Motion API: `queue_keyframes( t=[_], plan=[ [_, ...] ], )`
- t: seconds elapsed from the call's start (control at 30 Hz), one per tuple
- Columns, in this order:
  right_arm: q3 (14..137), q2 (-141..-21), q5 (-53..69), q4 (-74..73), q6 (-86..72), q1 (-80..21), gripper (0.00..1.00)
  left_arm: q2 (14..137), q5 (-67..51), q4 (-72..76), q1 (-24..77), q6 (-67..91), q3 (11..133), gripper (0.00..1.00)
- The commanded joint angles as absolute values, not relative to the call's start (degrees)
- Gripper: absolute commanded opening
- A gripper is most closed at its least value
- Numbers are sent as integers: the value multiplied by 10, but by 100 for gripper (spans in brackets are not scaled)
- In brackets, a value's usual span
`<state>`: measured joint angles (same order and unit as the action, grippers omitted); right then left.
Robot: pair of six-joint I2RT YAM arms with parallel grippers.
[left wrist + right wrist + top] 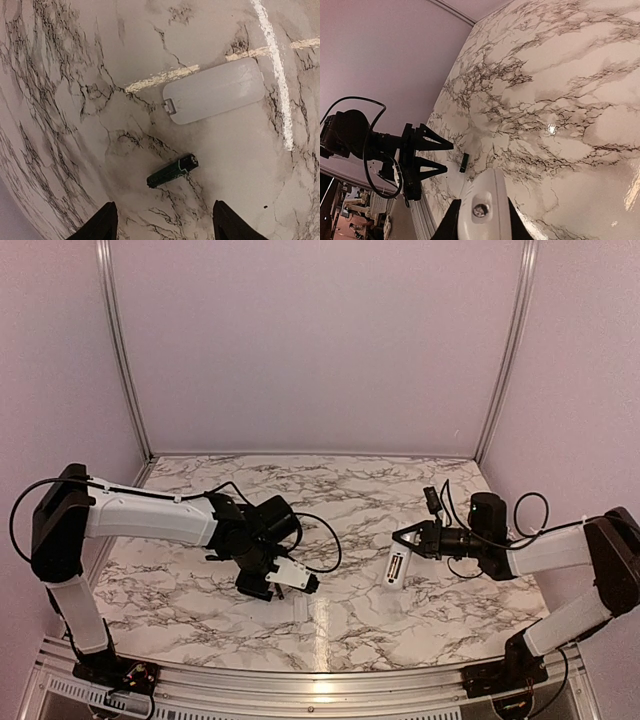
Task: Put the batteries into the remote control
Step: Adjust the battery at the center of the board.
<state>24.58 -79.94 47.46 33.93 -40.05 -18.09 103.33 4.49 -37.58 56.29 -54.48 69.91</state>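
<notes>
While the left pincer (164,212) hangs low over the table (350,490), a little left of the middle and toward the near edge, its two fingers (100,225) stand well apart. The dark battery (172,171) lies flat on the marble just ahead of the gap, slantwise to the fingers rather than square across them. A white battery cover (215,90) lies just beyond it, not touching, with its small latch tab turned toward the battery. I can make out only this one battery; where the other is, I cannot tell.

Over the right half of the table, the right pincer (481,210) is clamped on one end of the remote control (396,568). It holds the remote clear of the marble, with what looks like the open battery compartment showing from above.

The battery looks light, hard and smooth. I would expect such a small round thing to roll or squirt sideways if pinched off-centre or near a tip. To my eye the place to take it is across the middle of its length, with the fingers turned square to it and both ends left free for seating. It is thin, so the fingertips would have to come almost down to the marble. The remote looks like stiff, light plastic. Held by one end only, it may twist when a battery is pressed in.
</notes>
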Motion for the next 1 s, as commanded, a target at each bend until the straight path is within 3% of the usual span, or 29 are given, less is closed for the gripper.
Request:
queue_keyframes(
  t=[0.0, 0.57, 0.97],
  plan=[
    [246, -806, 482, 359, -399, -174, 0, 1064, 33, -404, 562, -562, 725, 66],
    [236, -817, 489, 380, -405, -166, 0, 1156, 19, -435, 558, -568, 801, 58],
    [233, -814, 490, 382, -409, -160, 0, 1196, 2, -468, 542, -530, 837, 24]
  ],
)
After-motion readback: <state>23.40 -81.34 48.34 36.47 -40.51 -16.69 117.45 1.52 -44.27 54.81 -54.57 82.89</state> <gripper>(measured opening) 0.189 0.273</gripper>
